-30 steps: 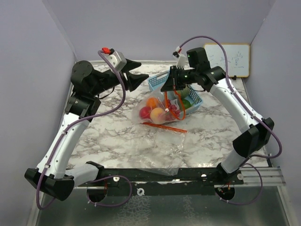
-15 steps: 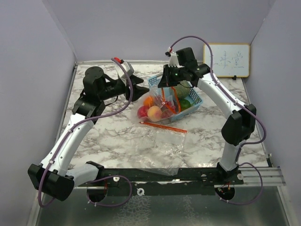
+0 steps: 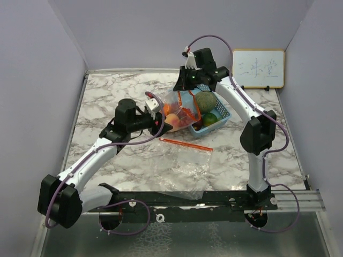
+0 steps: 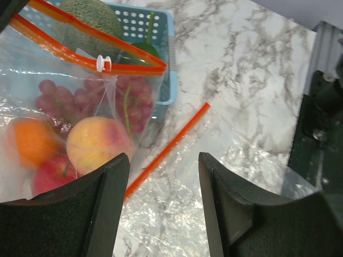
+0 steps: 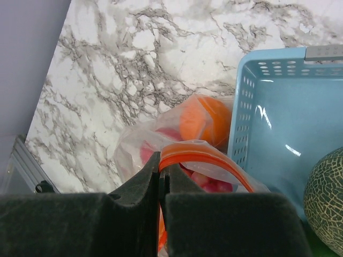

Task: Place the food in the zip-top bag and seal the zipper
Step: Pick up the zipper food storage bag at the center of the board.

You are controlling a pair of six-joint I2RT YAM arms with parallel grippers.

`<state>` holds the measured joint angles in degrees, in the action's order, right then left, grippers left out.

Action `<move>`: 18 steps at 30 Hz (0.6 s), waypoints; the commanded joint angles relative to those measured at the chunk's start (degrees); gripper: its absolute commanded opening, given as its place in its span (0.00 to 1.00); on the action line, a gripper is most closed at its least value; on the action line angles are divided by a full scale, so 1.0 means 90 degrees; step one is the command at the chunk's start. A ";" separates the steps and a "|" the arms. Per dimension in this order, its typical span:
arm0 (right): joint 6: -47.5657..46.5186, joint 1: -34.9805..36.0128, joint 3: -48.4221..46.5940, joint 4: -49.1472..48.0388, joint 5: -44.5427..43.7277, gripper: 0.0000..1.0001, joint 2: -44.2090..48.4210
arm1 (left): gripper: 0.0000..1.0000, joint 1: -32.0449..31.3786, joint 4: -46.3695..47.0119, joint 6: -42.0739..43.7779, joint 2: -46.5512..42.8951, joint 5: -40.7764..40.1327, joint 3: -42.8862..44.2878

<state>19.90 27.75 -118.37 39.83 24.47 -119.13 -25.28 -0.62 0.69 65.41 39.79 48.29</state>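
Observation:
The zip-top bag [image 3: 179, 112] hangs by its orange zipper rim [image 5: 203, 158] from my right gripper [image 3: 185, 85], which is shut on that rim [image 5: 162, 171]. Inside the bag are an orange [image 4: 32, 142], a peach [image 4: 99, 144], a red apple [image 4: 51, 176] and purple grapes [image 4: 107, 101]. The grey-green melon [image 3: 205, 100] and a green fruit [image 3: 210, 119] lie in the blue basket [image 3: 225, 115]. My left gripper [image 3: 161, 122] is open and empty [image 4: 163, 209], just near-left of the bag's bottom.
A second, flat, clear bag [image 3: 182, 166] with an orange zipper strip [image 3: 186, 143] lies on the marble table in front of the basket. A small whiteboard [image 3: 258, 68] leans on the back right wall. Purple walls close in the left, right and back.
My left arm has swung forward and down to the bag. My right gripper has moved back and left, lowering the bag's rim; the bag now hangs against the basket.

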 commanded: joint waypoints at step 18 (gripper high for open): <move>0.0061 0.0007 -0.0597 0.0104 0.0083 0.02 -0.0216 | 0.54 -0.1283 0.4007 0.1393 0.1502 -0.3707 -0.0617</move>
<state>20.71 27.75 -120.79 40.12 24.49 -119.72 -36.38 29.32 10.59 77.36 9.13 42.26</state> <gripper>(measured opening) 0.024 0.521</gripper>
